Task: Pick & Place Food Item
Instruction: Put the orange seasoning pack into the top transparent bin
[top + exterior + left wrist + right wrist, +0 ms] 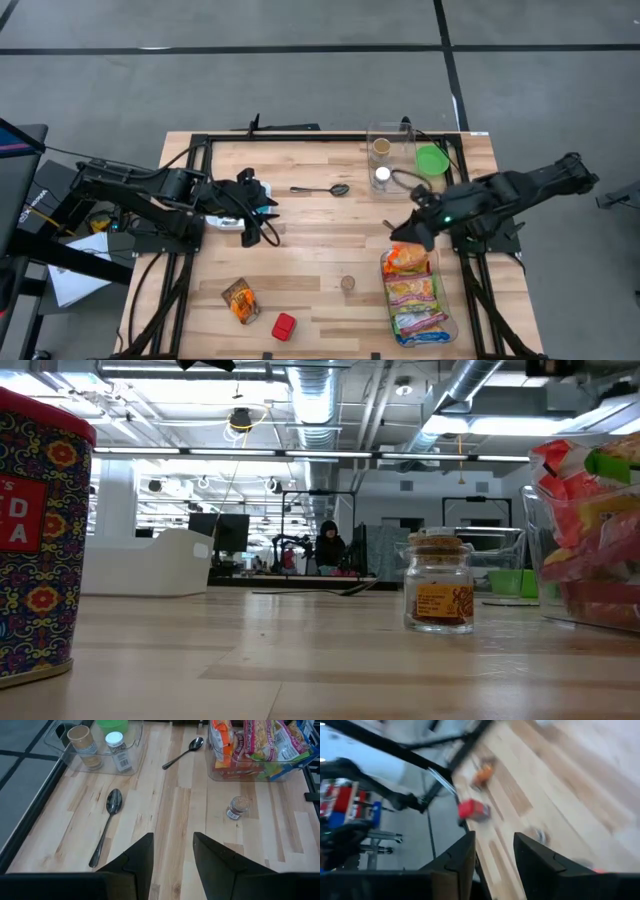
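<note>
Right hand [408,236] hovering above the far end of the clear bin [452,326] at the near right of the surface [320,225], fingers apart with nothing between them. Food packets [415,295] lying inside that bin. Probably just after a drop, so best lifted straight up, clear of the bin wall, before swinging left toward the orange packet [239,300] or red box [284,326] near the front edge. Small jar [348,283] in between: pass above it. Left hand [268,232] waiting at the left, fingers apart, empty.
</note>
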`<state>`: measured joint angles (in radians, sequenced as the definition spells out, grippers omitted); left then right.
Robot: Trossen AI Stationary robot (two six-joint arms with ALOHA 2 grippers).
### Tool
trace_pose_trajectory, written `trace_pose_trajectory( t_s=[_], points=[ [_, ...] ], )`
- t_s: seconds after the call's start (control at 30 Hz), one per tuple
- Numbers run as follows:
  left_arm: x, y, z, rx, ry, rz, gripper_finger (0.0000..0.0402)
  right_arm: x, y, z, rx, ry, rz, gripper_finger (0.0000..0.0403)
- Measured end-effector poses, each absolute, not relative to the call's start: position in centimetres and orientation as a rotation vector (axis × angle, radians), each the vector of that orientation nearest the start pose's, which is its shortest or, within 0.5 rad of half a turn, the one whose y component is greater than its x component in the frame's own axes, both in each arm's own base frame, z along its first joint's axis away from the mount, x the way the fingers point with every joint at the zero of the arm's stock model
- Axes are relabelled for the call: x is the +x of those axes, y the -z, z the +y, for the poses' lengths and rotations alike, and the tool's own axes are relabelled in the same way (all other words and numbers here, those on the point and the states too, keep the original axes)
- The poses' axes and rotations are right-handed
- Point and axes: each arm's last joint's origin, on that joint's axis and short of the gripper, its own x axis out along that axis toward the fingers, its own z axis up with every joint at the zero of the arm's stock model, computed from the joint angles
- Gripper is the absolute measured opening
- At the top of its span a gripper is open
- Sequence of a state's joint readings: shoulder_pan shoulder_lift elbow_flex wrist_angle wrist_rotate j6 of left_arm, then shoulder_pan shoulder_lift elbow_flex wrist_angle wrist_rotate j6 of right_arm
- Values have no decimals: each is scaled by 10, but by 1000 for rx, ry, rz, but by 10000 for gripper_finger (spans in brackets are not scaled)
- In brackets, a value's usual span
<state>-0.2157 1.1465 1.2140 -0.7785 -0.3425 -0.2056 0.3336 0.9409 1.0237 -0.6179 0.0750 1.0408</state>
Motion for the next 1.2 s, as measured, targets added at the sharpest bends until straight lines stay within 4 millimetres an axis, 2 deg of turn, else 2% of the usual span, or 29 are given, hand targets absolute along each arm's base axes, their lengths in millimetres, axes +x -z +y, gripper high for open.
trace_pose_trajectory(
  t_s=[0.23, 0.47, 0.53, 0.63, 0.8, 1.03, 1.2],
  points=[
    [223, -361, -43, -9, -45, 655, 148, 166, -380, 55, 748, -146, 319, 128],
    [222, -361, -48, -112, -30, 656, 203, 151, -391, 50, 712, -191, 237, 141],
    [218, -357, -53, -165, -4, 720, 218, 146, -393, 49, 716, -215, 234, 143],
    [204, -346, -63, -224, 89, 905, 229, 139, -394, 47, 716, -221, 235, 144],
    [196, -332, -85, -201, 281, 1111, 217, 132, -395, 44, 663, -230, 221, 141],
    [216, -312, -111, -136, 406, 1177, 213, 129, -396, 41, 626, -220, 205, 143],
    [242, -285, -134, -52, 500, 1187, 229, 128, -396, 41, 627, -226, 205, 140]
  ],
)
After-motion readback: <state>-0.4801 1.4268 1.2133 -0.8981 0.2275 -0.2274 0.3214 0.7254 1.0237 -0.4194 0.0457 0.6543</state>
